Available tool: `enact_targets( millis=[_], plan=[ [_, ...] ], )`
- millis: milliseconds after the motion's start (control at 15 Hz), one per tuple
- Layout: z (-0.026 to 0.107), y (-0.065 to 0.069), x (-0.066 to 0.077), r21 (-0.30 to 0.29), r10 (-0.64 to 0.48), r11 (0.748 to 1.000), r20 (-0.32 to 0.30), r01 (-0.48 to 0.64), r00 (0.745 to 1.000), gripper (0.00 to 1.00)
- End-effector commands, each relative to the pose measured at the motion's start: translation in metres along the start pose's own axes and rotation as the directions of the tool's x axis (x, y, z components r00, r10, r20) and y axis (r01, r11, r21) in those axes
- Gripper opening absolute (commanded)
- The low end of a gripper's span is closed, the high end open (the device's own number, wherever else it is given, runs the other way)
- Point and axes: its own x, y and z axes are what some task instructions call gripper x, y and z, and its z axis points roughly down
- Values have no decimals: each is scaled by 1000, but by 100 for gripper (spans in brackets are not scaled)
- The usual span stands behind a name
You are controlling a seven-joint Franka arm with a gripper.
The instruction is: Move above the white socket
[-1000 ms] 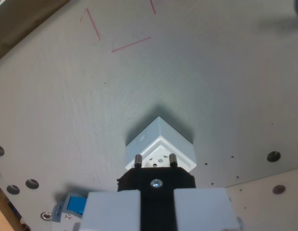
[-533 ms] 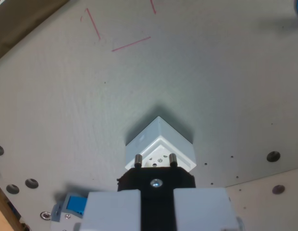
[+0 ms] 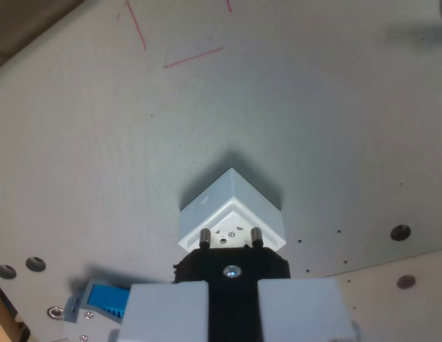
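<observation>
Between the earlier wrist frame and this one, we noted the whole scene had shifted: the red tape lines [image 3: 192,57] slid toward the top edge, the screw holes at lower left moved slightly up and left, and more of the blue-and-grey part [image 3: 100,299] came into view at lower left. We read that as camera motion, not as any object moving.

We logged the white socket [image 3: 232,214] at centre, slightly below the middle of the frame, sitting on the grey table [image 3: 314,128] with one corner pointing toward the top. Its face with the pin holes showed just above the black plug [image 3: 232,267].

The gripper [image 3: 232,313] filled the bottom centre. Its two pale fingers [image 3: 164,310] sat either side of the black plug and pressed against it, so we recorded the jaws as clamped on the plug. The two metal pins [image 3: 204,236] stuck out toward the socket and overlapped its lower edge in the picture; we could not tell whether they were touching it or hanging above.

Risk, in our judgement: the socket sat rotated relative to the plug, so a descent from here could land the pins on the rim instead of the holes. The plug also hid much of the socket face, leaving alignment hard to confirm. A sideways nudge could push the socket, if it was loose.
</observation>
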Motion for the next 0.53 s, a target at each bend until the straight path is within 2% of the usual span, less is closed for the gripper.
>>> enact_targets(
  millis=[67, 533],
  plan=[
    [8, 1, -6, 13, -104, 994, -50, 104, 993, 0],
    [25, 3, -21, 11, -226, 974, -95, 228, 969, 0]
  ],
)
